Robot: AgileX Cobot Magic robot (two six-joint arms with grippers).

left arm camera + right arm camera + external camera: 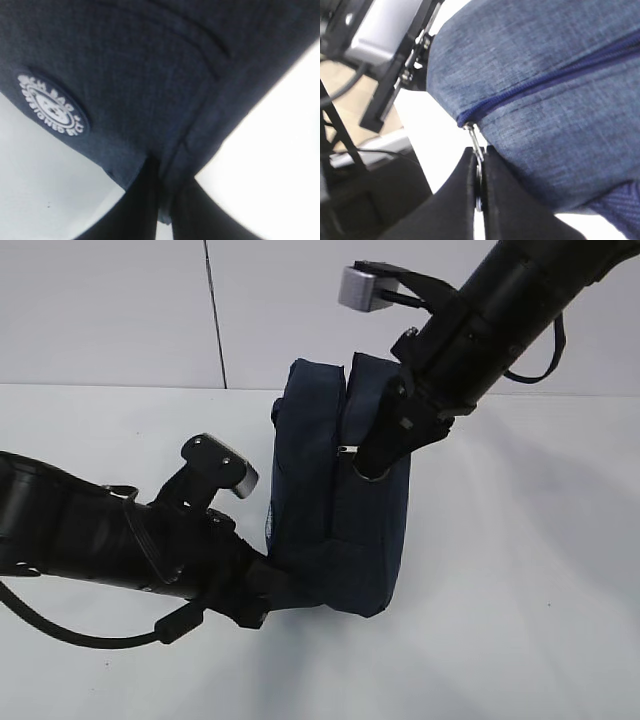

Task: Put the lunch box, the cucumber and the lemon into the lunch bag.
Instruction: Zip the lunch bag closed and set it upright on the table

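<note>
- Left claw (162,210) clamped on the boxy navy fabric lunch bag's (335,500) near-left bottom corner, steadying it on the white counter (520,590).
- Right claw (479,195) pinched together on the metal ring pull (476,145); zipper step in hand, next calling for a steady pull along the track.

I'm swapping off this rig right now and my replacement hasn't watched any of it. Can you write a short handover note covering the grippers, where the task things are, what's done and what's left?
Left gripper: shut on the lower corner of the lunch bag, bracing it upright on the table.
Right gripper: shut on the zipper pull, partway along the zipper.
The zipper reads as closed along the stretch in view.
Lunch box, cucumber and lemon: not in any view; whether they are inside cannot be told.
Left: confirm the contents and finish the zipper, then release both grippers.
</note>
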